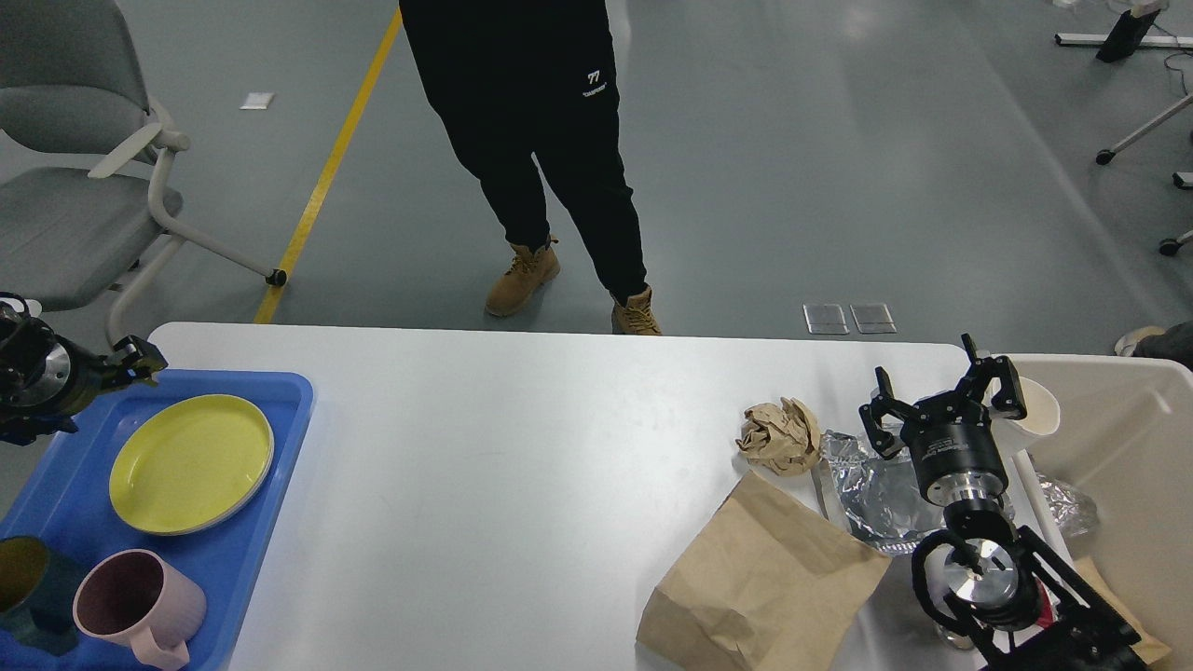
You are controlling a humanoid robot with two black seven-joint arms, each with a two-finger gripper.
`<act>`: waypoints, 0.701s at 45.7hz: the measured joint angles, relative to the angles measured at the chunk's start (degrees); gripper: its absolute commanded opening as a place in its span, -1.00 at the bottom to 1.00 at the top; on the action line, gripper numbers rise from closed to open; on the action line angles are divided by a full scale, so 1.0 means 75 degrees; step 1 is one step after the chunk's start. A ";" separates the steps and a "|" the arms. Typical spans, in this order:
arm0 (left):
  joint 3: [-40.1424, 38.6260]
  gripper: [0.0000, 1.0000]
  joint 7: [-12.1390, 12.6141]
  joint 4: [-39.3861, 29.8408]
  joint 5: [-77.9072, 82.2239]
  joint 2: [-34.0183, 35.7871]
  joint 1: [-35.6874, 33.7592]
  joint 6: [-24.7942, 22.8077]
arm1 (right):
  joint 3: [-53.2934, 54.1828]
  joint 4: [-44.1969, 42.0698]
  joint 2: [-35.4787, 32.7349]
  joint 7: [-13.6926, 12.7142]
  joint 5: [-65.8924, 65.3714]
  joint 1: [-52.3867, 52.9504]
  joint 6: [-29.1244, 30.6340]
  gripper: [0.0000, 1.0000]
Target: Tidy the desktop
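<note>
Table: white, fills the lower view; its near edge and both near corners are cut off by the frame.
Bin: beige, against the table's right end, partly cut off at the right; a white cup sits at its rim behind the right gripper.
Tray: blue, on the table's left end, its near-left part out of frame — holds a yellow plate, a pink mug and a dark cup that is half cut off.
Paper bag: brown, flat on the table, bottom edge cropped.
Foil: crumpled, partly hidden under the right arm.
Paper ball: brown, just beside the foil.
Right gripper: fingers spread apart, holding nothing, above the table's right end.
Left gripper: small, dark, over the tray's far-left corner — cannot tell whether its fingers are apart.
</note>
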 measured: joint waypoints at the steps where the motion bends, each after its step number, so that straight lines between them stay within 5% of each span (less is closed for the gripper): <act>1: -0.0240 0.92 -0.0062 -0.0016 -0.0012 -0.0001 0.0000 0.0000 | 0.0000 0.0000 0.0000 0.0000 0.0000 0.0000 0.0000 1.00; 9: -0.3385 0.92 -0.0405 -0.0058 -0.0039 -0.0032 0.0496 0.0051 | 0.0000 0.0000 0.0000 0.0004 0.0000 0.0000 0.0000 1.00; 32: -1.3191 0.93 -0.0452 0.0037 -0.0346 -0.0035 0.2144 0.0427 | 0.0000 0.0000 0.0000 0.0002 0.0000 0.0000 0.0000 1.00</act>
